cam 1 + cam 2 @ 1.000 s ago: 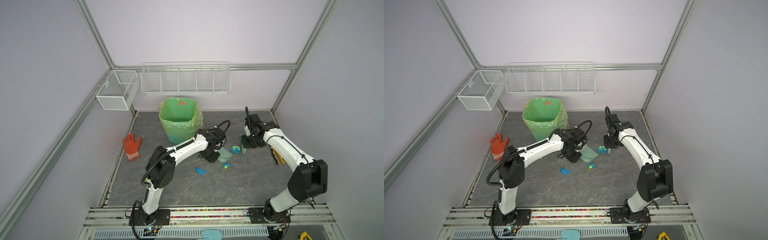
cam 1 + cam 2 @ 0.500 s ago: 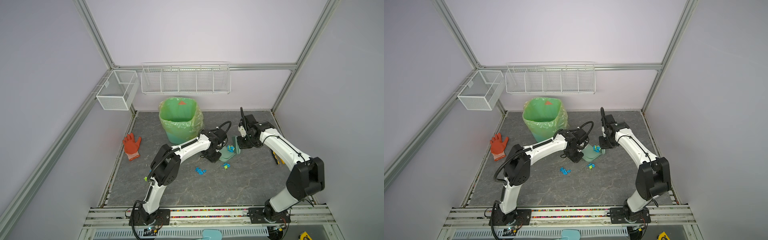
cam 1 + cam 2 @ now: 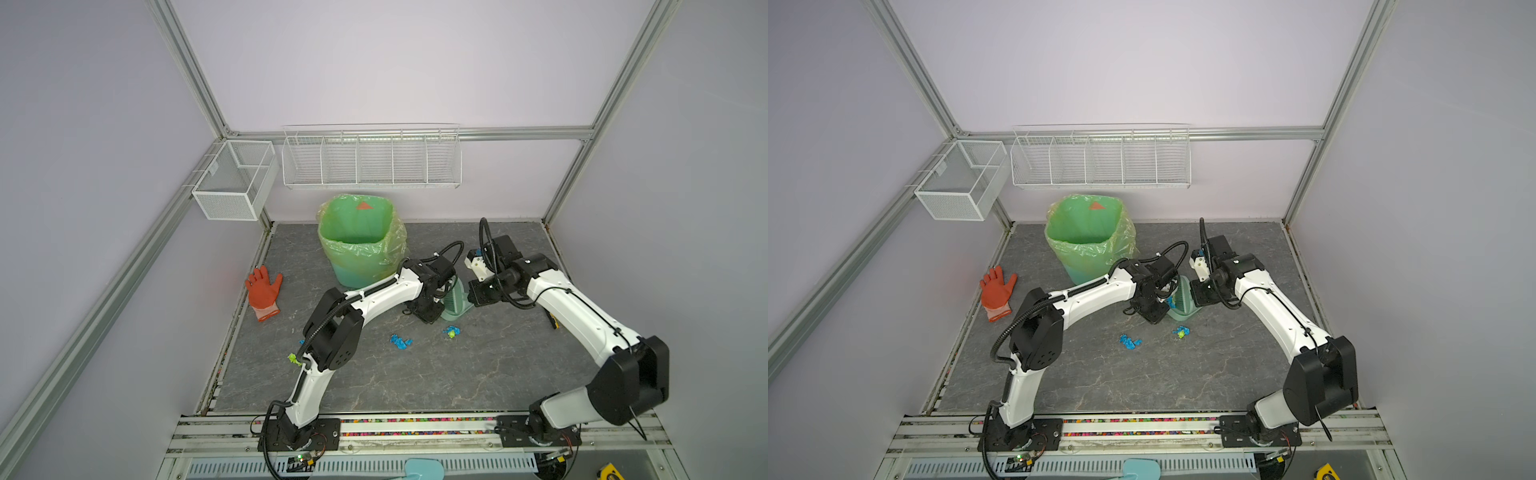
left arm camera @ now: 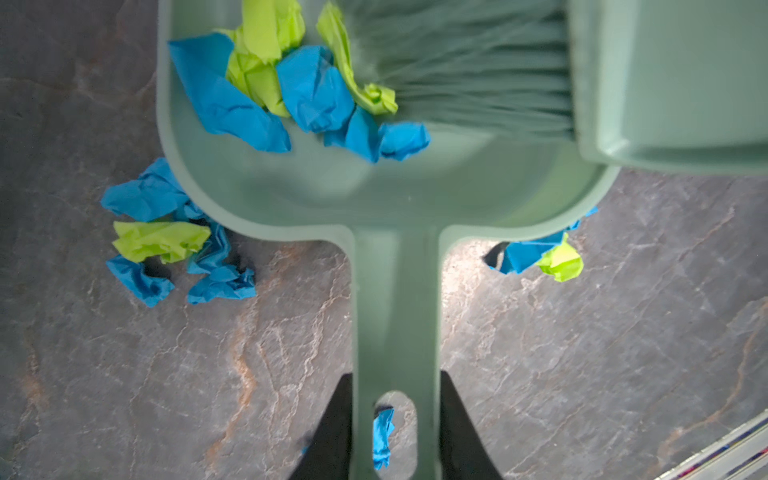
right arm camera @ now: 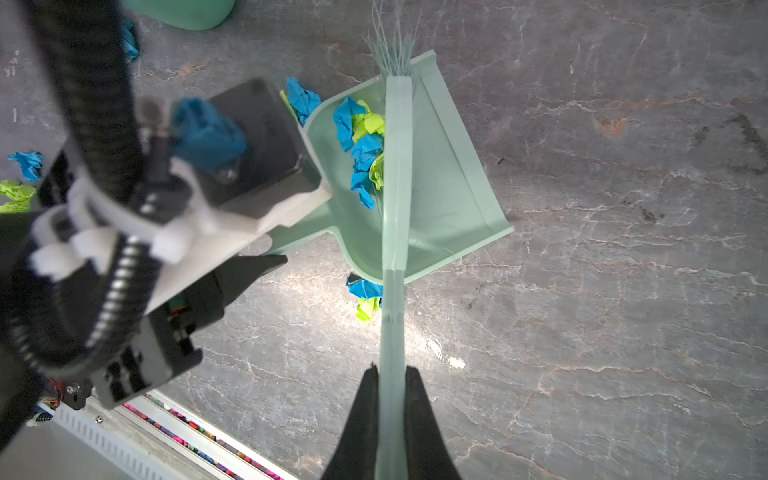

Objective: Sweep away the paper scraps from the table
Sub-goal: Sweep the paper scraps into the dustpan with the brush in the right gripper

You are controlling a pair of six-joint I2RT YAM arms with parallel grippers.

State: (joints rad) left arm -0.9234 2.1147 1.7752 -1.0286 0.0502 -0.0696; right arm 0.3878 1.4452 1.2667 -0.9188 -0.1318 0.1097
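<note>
Left gripper (image 4: 395, 380) is clamping the dustpan (image 4: 374, 187) handle btwn narrowly parted jaws, w/ the pan resting on the table (image 3: 457, 374) near the bin (image 3: 361, 266). Right gripper (image 5: 390, 374) is pinching the brush (image 5: 397, 174) handle, jaws closed tight on it, bristles lying inside the pan. Blue & lime paper scraps (image 4: 311, 91) are sitting in the pan against the bristles. More are lying on the table at both sides of the pan, & two loose wads (image 3: 401, 341) are lying nearer the front rail.

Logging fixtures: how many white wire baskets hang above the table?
2: a small mesh basket at the left, and a long divided basket along the back. None appears hidden.
</note>
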